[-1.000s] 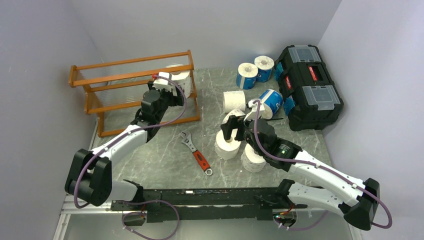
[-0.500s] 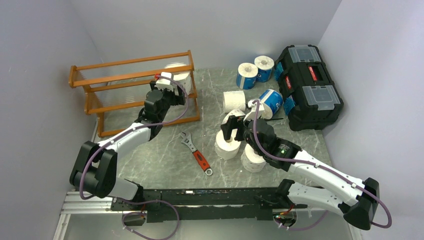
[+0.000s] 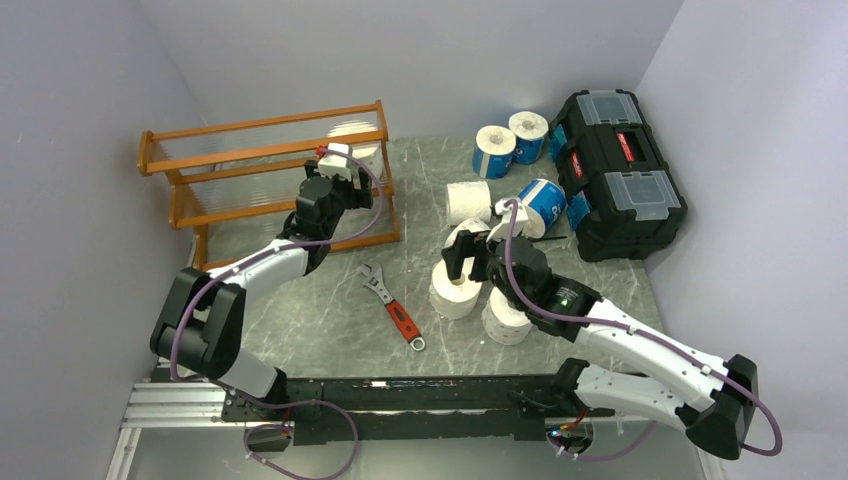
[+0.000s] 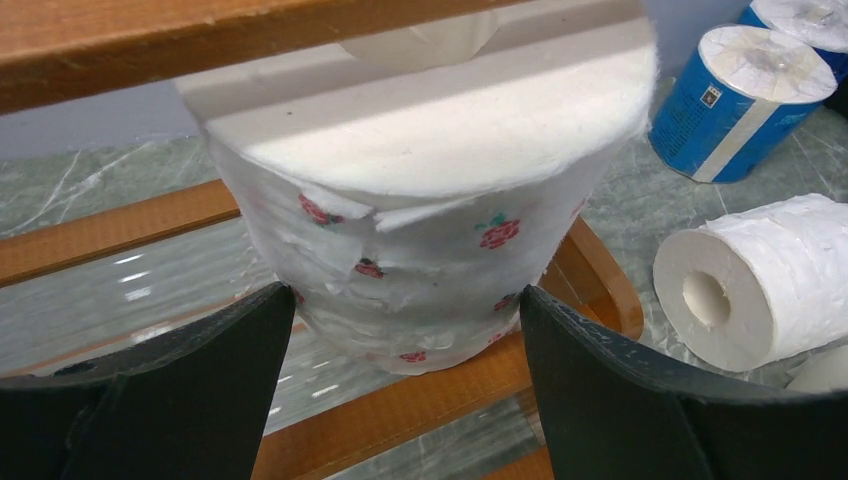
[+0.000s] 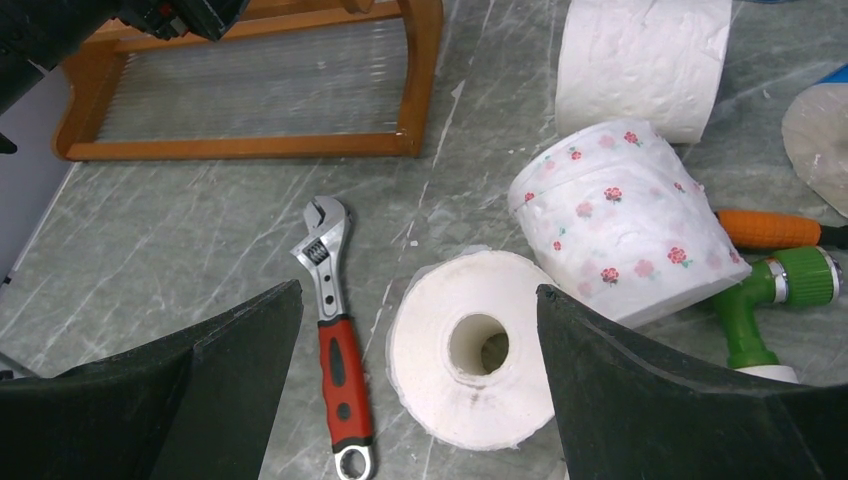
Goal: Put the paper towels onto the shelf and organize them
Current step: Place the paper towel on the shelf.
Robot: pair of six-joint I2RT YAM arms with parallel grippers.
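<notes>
Shelf (image 3: 250, 135): stands at the far left of the desk (image 3: 320, 310). I see open rail length running leftward from its right end.
Left claw (image 4: 405, 295): reaches into the shelf's right end. It is closed on the red-print roll (image 4: 430, 200), one finger touching each flank low down.
Red-print roll: upright, under the top rail, its base at the front rail of the tier below. I cannot tell whether it rests there. I judge the low grip leaves the roll's top free to pass under the top rail.
Margin, left: the right end post is just beside the roll, so I would shift it leftward to leave places for the others.
Wrench (image 5: 335, 340): lies flat between the shelf foot and the loose rolls, apart from both.
Right claw (image 5: 418, 295): spread wide and gripping nothing, it hangs above the upright white roll (image 5: 430, 340), apparently lined up to straddle it.
Margin, right: a second printed roll (image 5: 620, 230) touches that white roll's far side, so one finger has little room there.
Blue-wrapped rolls (image 3: 495, 150): further back, near the toolbox (image 3: 620, 170), not yet shelved.
</notes>
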